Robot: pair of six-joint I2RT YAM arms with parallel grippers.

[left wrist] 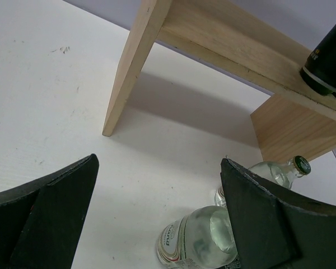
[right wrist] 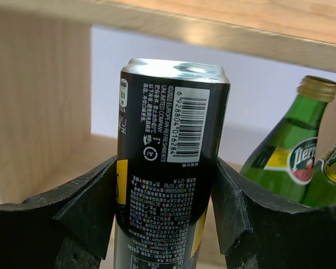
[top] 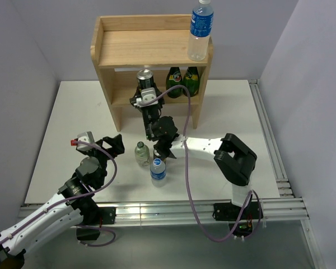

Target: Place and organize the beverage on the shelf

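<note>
Right end effector [right wrist: 165, 216] clamps black can [right wrist: 171, 162] beside green bottles [right wrist: 288, 162].

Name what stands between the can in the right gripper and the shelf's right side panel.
Two green bottles, side by side on the shelf's lower tier; the top view shows them, the right wrist view partly.

On the shelf [top: 140, 47] the top tier is free except a water bottle [top: 201, 28] at its right front corner. Below, two green bottles [top: 175, 79] fill the right part; the right gripper [top: 144, 85] with its can [top: 145, 73] occupies the middle, and left of it there is room. The right arm [top: 204, 144] crosses before this opening.
</note>
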